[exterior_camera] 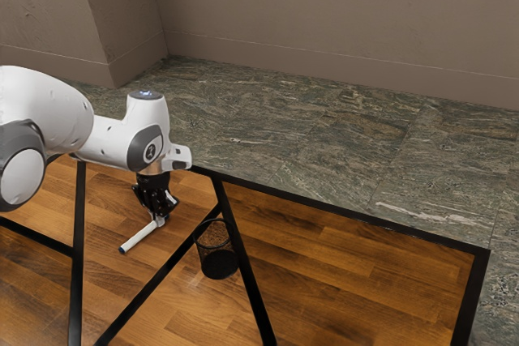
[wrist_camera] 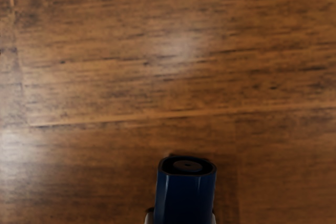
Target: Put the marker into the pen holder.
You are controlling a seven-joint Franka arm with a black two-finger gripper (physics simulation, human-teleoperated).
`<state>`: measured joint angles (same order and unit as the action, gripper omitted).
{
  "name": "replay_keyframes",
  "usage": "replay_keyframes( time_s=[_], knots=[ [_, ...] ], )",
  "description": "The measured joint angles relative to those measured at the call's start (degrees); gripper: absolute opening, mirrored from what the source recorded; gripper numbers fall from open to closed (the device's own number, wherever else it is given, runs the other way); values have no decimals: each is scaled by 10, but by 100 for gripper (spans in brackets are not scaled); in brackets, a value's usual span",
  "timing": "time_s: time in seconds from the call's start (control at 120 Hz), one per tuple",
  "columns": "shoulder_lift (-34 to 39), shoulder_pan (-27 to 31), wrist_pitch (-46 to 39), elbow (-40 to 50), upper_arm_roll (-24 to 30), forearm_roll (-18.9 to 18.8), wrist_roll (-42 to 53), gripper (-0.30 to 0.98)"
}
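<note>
The gripper (exterior_camera: 160, 217) is low over the wooden table, its black fingers around the upper right end of the white marker (exterior_camera: 140, 236) and shut on it. From there the marker slants toward the exterior view's lower left, to a blue tip. In the wrist view, the marker's dark blue end (wrist_camera: 185, 198) sticks out at the lower edge, close above the wood, with a pale bit against either side. The pen holder (exterior_camera: 216, 250), a black mesh cup, stands upright on the table, apart from the marker, toward the exterior view's right.
Black strips (exterior_camera: 242, 261) cross the wooden tabletop (exterior_camera: 349, 273), one passing by the pen holder. A black border (exterior_camera: 357, 217) runs along the table's far edge. Beyond it are a grey-green stone floor (exterior_camera: 324, 143) and brown walls (exterior_camera: 324, 22).
</note>
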<state>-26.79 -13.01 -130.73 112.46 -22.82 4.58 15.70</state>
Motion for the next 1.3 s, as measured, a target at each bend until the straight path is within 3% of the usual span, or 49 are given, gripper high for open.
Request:
replay_keyframes(
  time_s=[0.233, 0.375, 0.6, 0.817, 1.025, 1.3],
  knots=[
    [27, -3, 1, -1, 0, 1, -8, -10],
    [119, -22, 3, -1, -1, -3, -12, -10],
    [245, -104, 19, 4, 0, -1, -18, -10],
    [340, -160, 33, 81, 2, 18, -16, -10],
    [360, -208, 34, 123, 2, 25, -9, -10],
    [352, -218, 14, 148, 2, 27, -2, -10]
  ],
)
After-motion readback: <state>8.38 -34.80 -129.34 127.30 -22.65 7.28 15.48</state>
